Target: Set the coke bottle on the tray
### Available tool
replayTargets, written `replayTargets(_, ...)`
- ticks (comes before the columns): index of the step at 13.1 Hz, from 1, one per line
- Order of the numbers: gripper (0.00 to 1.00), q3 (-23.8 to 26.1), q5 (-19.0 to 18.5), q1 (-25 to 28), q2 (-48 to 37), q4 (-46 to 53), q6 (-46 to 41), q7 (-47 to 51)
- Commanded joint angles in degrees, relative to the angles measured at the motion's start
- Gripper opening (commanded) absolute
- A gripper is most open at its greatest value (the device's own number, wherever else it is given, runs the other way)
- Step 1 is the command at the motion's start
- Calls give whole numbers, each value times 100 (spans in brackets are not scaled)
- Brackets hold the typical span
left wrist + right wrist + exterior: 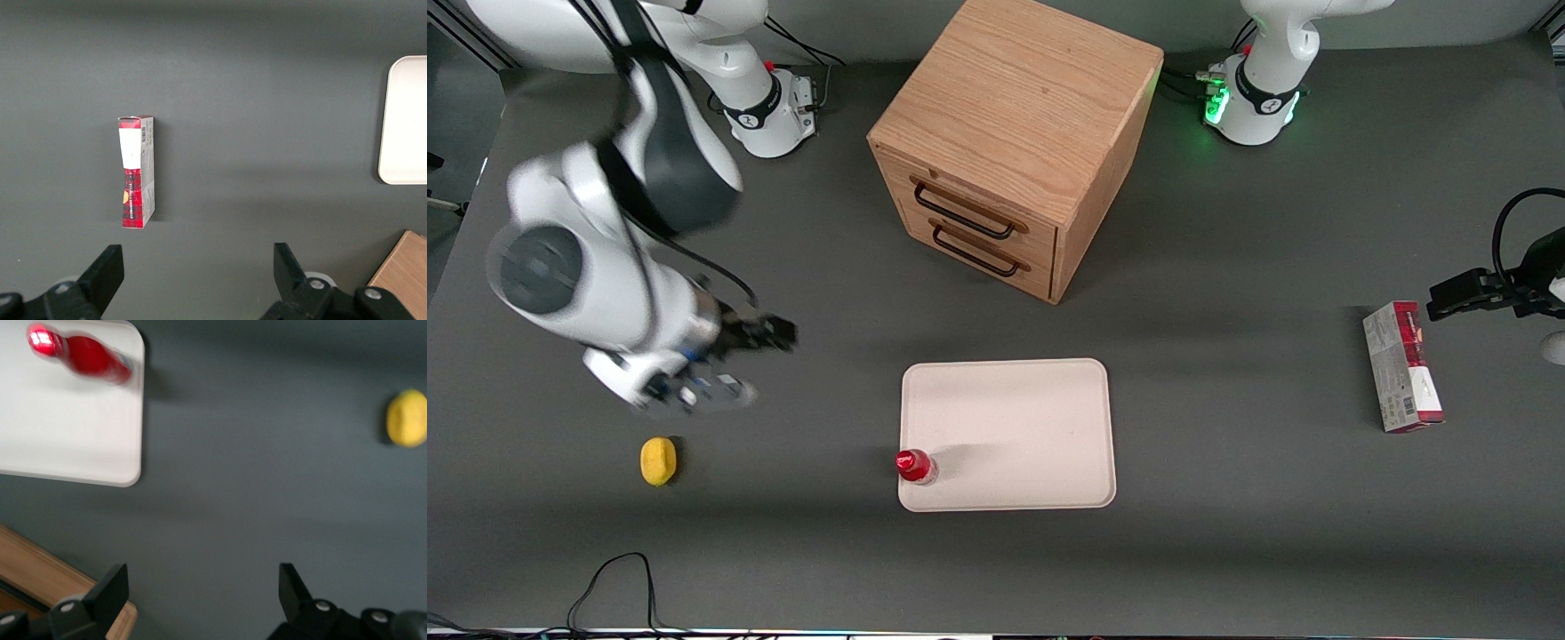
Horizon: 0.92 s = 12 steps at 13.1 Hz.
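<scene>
The coke bottle (914,465), with red cap and red label, stands upright on the cream-white tray (1014,418), at the tray corner nearest the front camera and toward the working arm's end. The right wrist view shows the bottle (87,355) on that tray corner (67,433). My right gripper (756,363) is open and empty. It hangs above the bare table, well apart from the tray toward the working arm's end. Its two dark fingers (110,587) stand wide apart around the gripper's middle (203,590) over grey table. The tray's edge also shows in the left wrist view (407,120).
A yellow lemon (658,460) lies on the table near my gripper, nearer the front camera, and shows in the right wrist view (407,418). A wooden two-drawer cabinet (1014,133) stands farther from the camera than the tray. A red-and-white carton (1402,366) lies toward the parked arm's end.
</scene>
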Motion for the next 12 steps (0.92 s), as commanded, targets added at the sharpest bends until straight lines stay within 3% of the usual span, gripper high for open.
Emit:
replayTargets(1,100,-467,235,-48,-1663,-1730,211,-603)
replayTargets(5,100,-1224,517,-39,-1833,-1363,-661,-1608)
replayTargets(11,100,-1260,517,5,-1693,-1257,-670,-1512)
replayTargets(12,100,-1522,517,249,-1658,-1248,-670,-1503)
